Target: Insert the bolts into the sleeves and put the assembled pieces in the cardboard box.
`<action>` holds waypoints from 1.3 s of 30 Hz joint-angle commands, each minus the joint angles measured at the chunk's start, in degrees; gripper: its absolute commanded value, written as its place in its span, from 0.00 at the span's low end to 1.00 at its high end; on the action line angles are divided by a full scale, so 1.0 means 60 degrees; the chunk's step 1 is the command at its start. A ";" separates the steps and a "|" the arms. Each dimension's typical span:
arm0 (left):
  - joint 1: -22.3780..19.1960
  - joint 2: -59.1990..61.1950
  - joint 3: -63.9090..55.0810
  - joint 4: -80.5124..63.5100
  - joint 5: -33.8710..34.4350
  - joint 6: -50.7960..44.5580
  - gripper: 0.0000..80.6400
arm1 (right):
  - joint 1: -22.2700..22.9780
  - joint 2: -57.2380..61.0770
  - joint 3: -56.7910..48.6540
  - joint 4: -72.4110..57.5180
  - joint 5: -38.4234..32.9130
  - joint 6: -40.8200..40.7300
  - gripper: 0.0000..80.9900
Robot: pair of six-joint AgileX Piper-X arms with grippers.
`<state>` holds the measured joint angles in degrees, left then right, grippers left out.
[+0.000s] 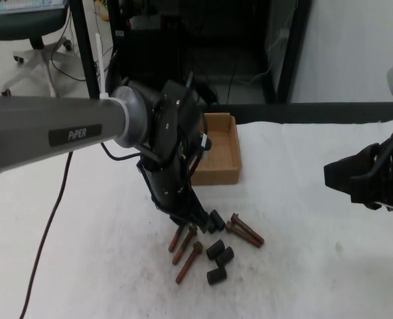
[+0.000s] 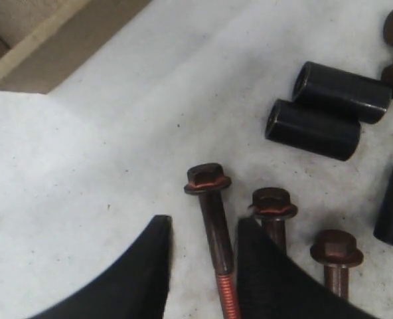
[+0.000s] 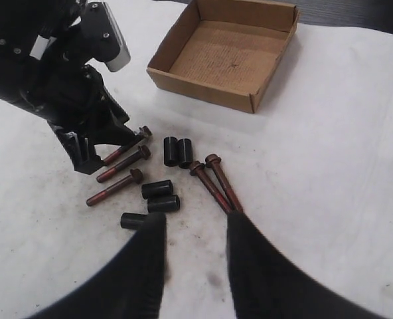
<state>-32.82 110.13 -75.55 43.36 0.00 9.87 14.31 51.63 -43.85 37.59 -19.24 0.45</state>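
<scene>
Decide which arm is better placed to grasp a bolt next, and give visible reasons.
Left. The left gripper is open, its fingers straddling a rusty brown hex-head metal bolt. The right gripper, also open, hangs well back from that bolt.

White bench (image 1: 316,266); office chair (image 1: 17,26) behind; dark cable (image 1: 48,229) across bench.

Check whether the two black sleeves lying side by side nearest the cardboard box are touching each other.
Touching. The left wrist view shows the first sleeve lying flank to flank against the second sleeve, no gap visible between them.
</scene>
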 commanded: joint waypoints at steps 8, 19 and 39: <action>-0.0036 0.0415 -0.0079 0.0359 0.0094 -0.0003 0.38 | -0.0035 -0.0088 -0.0115 0.0023 0.0010 -0.0075 0.37; -0.0036 0.0517 -0.0079 -0.0407 0.0608 -0.0703 0.38 | -0.0035 -0.0088 -0.0115 0.0023 0.0010 -0.0075 0.37; -0.0036 0.1074 -0.0079 -0.0562 0.0575 -0.0198 0.05 | -0.0035 -0.0088 -0.0115 0.0145 0.0375 -0.0518 0.37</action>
<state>-32.82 114.67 -76.21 41.19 3.33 6.43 14.31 51.63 -43.85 37.79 -18.22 -2.38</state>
